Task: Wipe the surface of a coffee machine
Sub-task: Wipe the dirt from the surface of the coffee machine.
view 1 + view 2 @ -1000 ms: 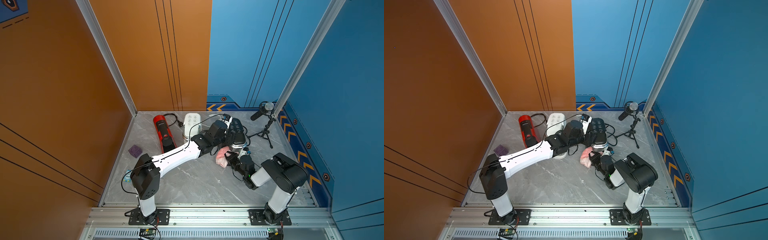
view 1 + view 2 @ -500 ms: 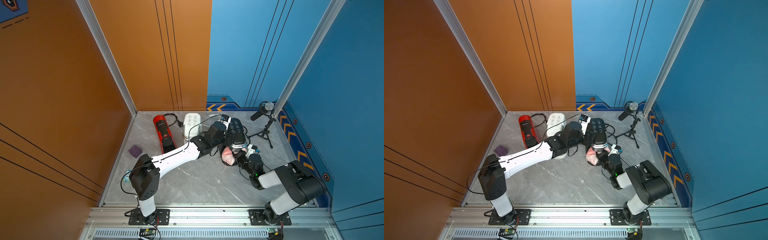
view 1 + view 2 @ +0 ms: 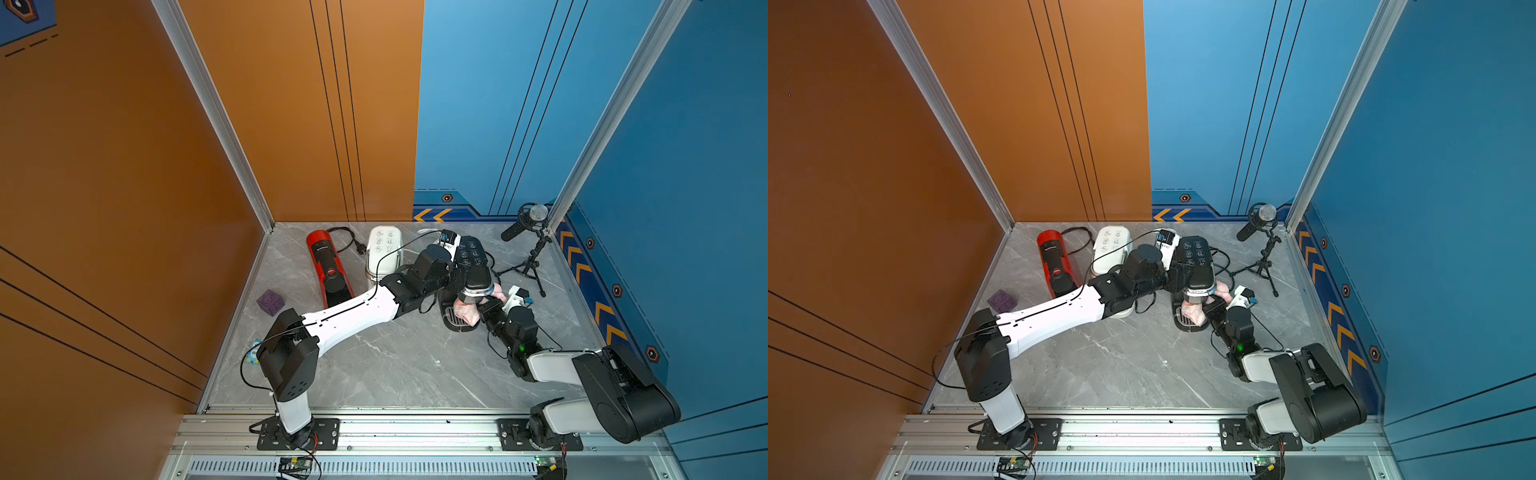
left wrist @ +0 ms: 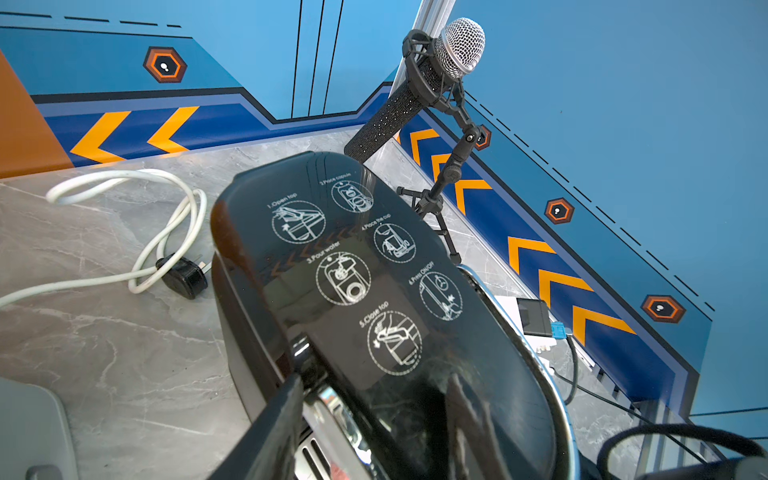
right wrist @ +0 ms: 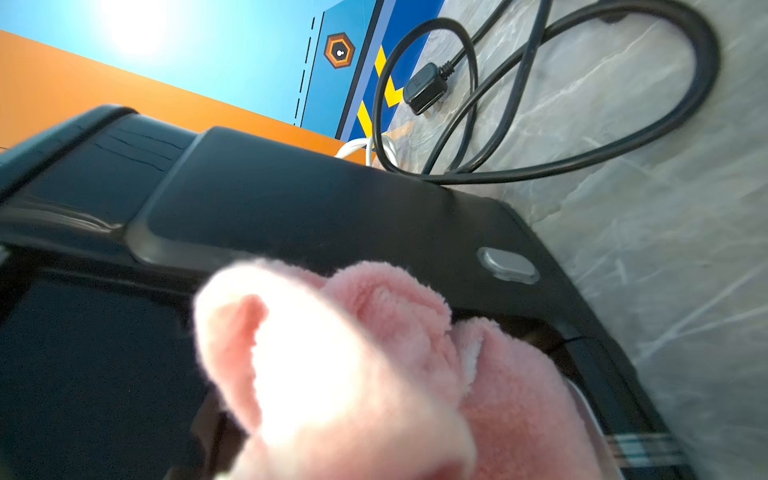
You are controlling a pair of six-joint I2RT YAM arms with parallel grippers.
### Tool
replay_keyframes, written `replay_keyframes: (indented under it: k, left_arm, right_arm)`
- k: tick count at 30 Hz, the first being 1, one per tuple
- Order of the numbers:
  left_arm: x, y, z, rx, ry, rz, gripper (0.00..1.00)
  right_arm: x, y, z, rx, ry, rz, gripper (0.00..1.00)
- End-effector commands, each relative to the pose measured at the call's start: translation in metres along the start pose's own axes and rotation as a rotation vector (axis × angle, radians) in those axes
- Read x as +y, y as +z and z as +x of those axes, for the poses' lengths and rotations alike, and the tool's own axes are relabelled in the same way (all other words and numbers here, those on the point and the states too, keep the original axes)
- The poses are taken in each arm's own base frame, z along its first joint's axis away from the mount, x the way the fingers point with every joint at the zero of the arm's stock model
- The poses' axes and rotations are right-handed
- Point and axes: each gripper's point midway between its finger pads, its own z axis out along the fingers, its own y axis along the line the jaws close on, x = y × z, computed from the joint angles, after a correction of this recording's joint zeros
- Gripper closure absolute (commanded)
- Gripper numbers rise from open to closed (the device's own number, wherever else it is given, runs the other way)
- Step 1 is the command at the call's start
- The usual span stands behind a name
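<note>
**Surface:** grey marble-veined bench, enclosed by orange wall panels and blue wall panels with an orange-chevron skirting.

**Task item:** black coffee machine with white pictograms on its lid, upright towards the back of the bench, near the black microphone on a tripod.

**Pink fluffy cloth**: touching the machine under the lid's front overhang, clenched in the right gripper.

**Left gripper**: at the edge of the machine's lid. Whether it grips cannot be told.

**Also on the bench:**
- red cylindrical machine
- white machine
- purple cube
- white cable
- black cable
</note>
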Motion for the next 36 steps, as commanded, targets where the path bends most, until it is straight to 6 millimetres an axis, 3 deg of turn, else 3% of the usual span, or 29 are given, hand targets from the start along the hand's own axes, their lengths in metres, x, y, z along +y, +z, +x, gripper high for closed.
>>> replay_keyframes:
  k: [1, 8, 11, 15, 20, 27, 36]
  left_arm:
    - [0.052, 0.006, 0.151, 0.484, 0.051, -0.149, 0.45]
    - [0.047, 0.006, 0.152, 0.489, 0.051, -0.135, 0.45]
    - [0.046, 0.004, 0.152, 0.489, 0.051, -0.131, 0.45]
    - [0.049, 0.000, 0.151, 0.485, 0.047, -0.140, 0.45]
    - [0.051, -0.002, 0.154, 0.488, 0.040, -0.151, 0.45]
    - [0.055, 0.000, 0.153, 0.487, 0.038, -0.160, 0.45]
    - [0.057, 0.001, 0.158, 0.498, 0.036, -0.165, 0.45]
  right_arm:
    - [0.016, 0.014, 0.006, -0.004, -0.037, -0.029, 1.00]
    - [0.011, 0.040, 0.044, 0.104, 0.022, -0.087, 1.00]
    - [-0.002, 0.045, 0.052, 0.103, 0.035, -0.059, 1.00]
    - [-0.032, 0.042, 0.042, 0.046, 0.040, 0.043, 1.00]
    - [-0.046, 0.035, 0.022, 0.004, 0.048, 0.083, 1.00]
    - [-0.086, 0.002, -0.009, -0.062, -0.001, 0.305, 1.00]
    - [-0.084, -0.030, -0.027, -0.073, -0.150, 0.467, 1.00]
